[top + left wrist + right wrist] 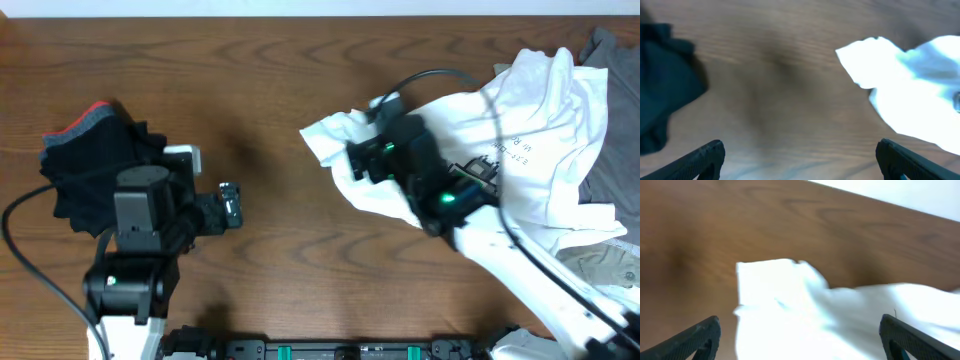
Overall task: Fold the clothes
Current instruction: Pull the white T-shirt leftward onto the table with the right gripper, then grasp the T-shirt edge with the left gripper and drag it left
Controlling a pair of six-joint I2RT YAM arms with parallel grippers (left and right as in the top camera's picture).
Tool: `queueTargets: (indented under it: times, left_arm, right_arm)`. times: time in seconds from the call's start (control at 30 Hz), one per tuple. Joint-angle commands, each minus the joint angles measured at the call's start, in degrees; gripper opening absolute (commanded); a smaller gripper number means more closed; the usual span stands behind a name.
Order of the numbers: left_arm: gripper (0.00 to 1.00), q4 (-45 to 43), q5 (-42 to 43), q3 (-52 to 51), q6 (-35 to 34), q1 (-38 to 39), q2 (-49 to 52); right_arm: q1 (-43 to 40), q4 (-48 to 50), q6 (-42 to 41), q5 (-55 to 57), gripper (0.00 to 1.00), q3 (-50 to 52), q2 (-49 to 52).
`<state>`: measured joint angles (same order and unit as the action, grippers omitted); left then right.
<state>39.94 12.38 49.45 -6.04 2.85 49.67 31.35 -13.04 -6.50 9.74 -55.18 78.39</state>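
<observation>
Your right jaws stand wide apart with nothing between them, hanging well above the crumpled white short-sleeved T-shirt (pixel 790 300). Right under and ahead of them lies a loose corner of the cloth, pointing out over the bare brown wooden surface (pixel 250 70). The rest of the shirt trails back behind the jaws in a bunched heap, with grey print showing on it.

Your left jaws are spread open and empty too, over bare wood. The shirt's corner lies ahead of them to one side, well apart, and a dark heap of cloth with a red-orange edge (pixel 95 160) sits near on the other side.

The step in hand looks like spreading the shirt flat before any fold. Lower your right jaws straight onto that free corner and close on the edge alone, not on a wad of layers, or the cloth will come out twisted. Draw it low across the surface, away from the heap. Bring your left jaws over to take a second corner, so you can tension the cloth between both.

Beyond the shirt, behind your right jaws, lie a grey garment (pixel 610 150) and a pale patterned garment (pixel 610 265). The shirt seems to overlap them, so pull slowly or they may drag along.
</observation>
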Motion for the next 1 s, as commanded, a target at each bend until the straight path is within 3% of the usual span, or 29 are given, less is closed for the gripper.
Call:
queueTargets:
  times: [0.0,0.3,0.73,0.87,0.97]
  left_arm:
    - [0.98,-2.45,6.01,1.31,-0.28,2.67,4.92]
    - [0.98,-14.27,6.67,1.31,-2.23,15.85,24.33]
    - [0.99,-33.99,6.67,1.31,-11.28,25.49,47.76]
    - [0.96,-40.3,6.64,1.31,-14.12,26.8,51.63]
    - [0.79,-44.22,6.58,1.31,-14.67,27.41,53.57]
  right_arm:
    - [-4.31,-5.16,1.01,2.93,0.99,-2.08,-5.86]
    - [-9.75,-20.22,1.01,2.34,0.99,-2.08,-14.64]
    - [-15.45,-27.12,-0.11,2.49,0.99,-2.08,-17.75]
    - [-16.09,-27.54,-0.33,2.51,0.98,-2.08,-17.75]
    - [-16.09,-27.58,-0.31,2.51,0.93,-2.08,-17.75]
